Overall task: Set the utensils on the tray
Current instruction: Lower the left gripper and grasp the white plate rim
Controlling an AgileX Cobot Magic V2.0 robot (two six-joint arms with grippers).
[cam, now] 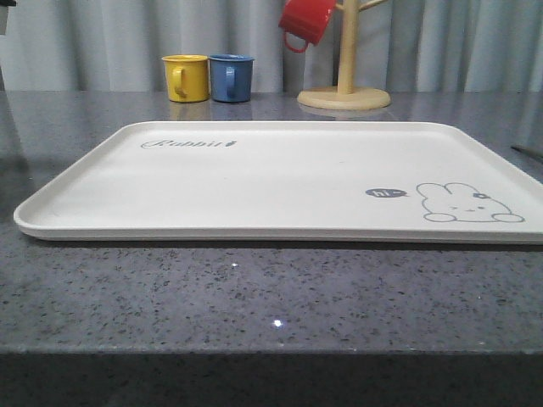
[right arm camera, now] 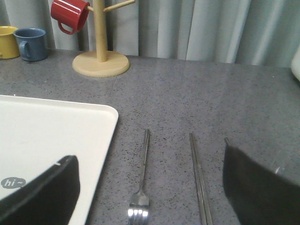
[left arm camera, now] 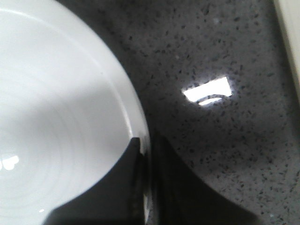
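Fork and chopsticks are lying flat on the grey speckled tabletop, both right between the fingers of the right claw, which is spread wide with nothing in it. Fork sits closer to the tray-side finger, chopsticks closer to the other one, handles pointing away from the claw toward the curtain. The tray is bare, just beside the fork on the far side of that tray-side finger. Can't spot a spoon anywhere.

My take: go for the fork first since it's nearest the tray. These things are thin and slick on a hard top, so I'd come straight down, centre on the handle rather than the tines, and close slowly so it doesn't skid or tip out.

Left claw looks pinched nearly shut right at the rim of a white plate; whether it's actually gripping that rim, I can't tell.

Room-wise: polished stone top with lamp glare, grey curtain behind, a yellow mug and blue mug well beyond the claw, plus a wooden mug tree with a red mug hanging.
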